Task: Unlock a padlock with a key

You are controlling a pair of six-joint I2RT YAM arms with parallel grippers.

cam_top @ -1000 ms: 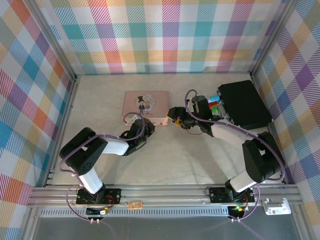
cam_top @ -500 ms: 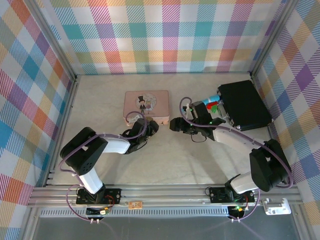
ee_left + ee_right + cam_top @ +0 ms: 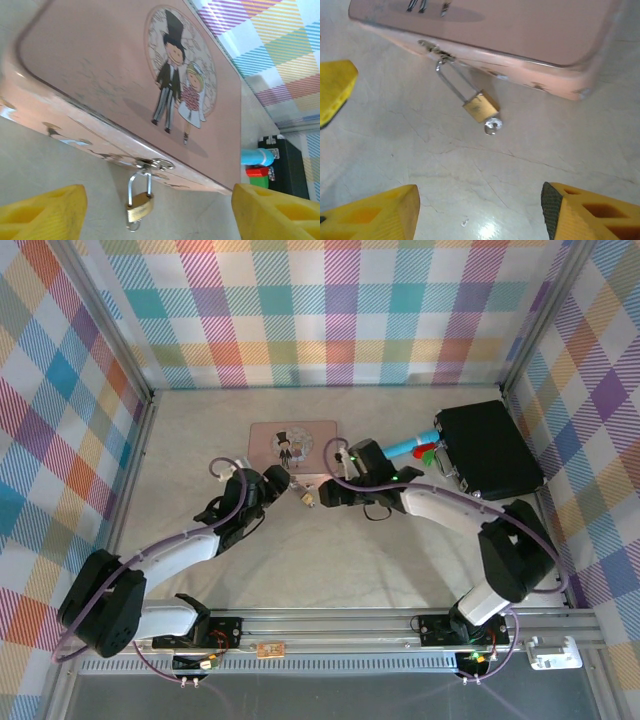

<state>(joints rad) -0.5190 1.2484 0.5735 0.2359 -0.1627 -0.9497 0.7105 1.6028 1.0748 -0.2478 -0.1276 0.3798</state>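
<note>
Brass catches the eye straight away: the padlock (image 3: 481, 106) is lying out on the pale table (image 3: 330, 560), just off the 6 o'clock wall of the pink tin (image 3: 520, 30). Its thin silver shackle (image 3: 452, 82) is threaded through the hasp (image 3: 432, 48) on that wall, so lock and tin are joined. Look at the base of the lock and there's the key (image 3: 492, 125), a tiny silver piece touching the bottom of the brass body at its 5 o'clock; whether it sits fully in the keyhole, I cannot tell. From above, both arms are crowded in on the spot. The left gripper (image 3: 157, 212) comes in from the padlock's 9 o'clock, its yellow jaws spread wide with nothing held, and its wrist camera frames the lock between them, apart from both. The right gripper (image 3: 480, 200) is at the padlock's 3 o'clock, close by, and it too is released, jaws well apart and empty, with the lock and key ahead of them and bare table in between. The tin lies flat, lid up, with its cartoon bride and groom showing, at about 12 o'clock from the middle of the table. Off at 2 o'clock sits a black case (image 3: 487, 448), and a turquoise pen (image 3: 405, 447) lies just beside its left edge, well apart from the padlock.
</note>
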